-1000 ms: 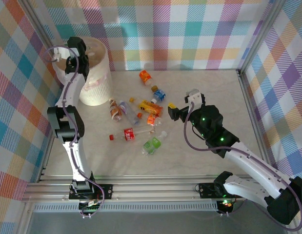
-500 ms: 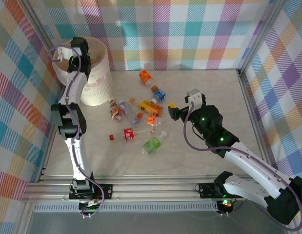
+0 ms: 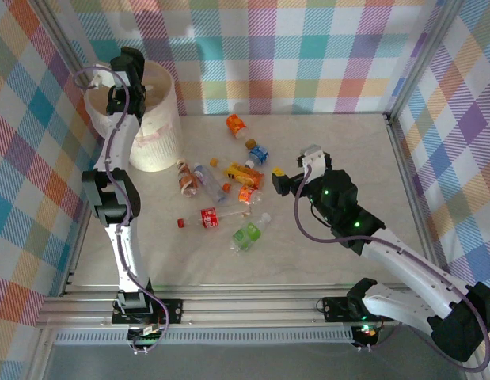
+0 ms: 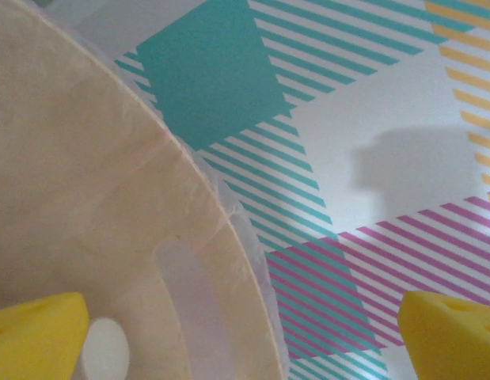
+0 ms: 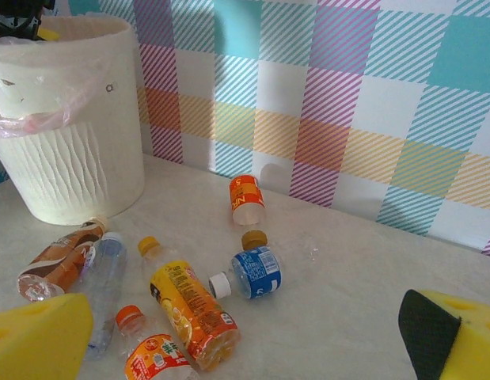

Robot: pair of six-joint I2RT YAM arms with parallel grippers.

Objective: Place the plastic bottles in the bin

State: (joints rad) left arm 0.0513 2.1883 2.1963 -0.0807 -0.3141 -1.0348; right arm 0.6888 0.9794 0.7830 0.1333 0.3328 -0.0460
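cream bin sits below the left tool, spread wide and empty; right tool wide too. bottles crowd the desk: a careless pinch could send round neighbours rolling.

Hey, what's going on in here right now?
Two robot arms are clearing plastic bottles off a table into a cream bin. The left tool hangs open and empty above the bin's rim. The right tool hovers open beside the scattered bottles, holding nothing. Many bottles are not yet binned.
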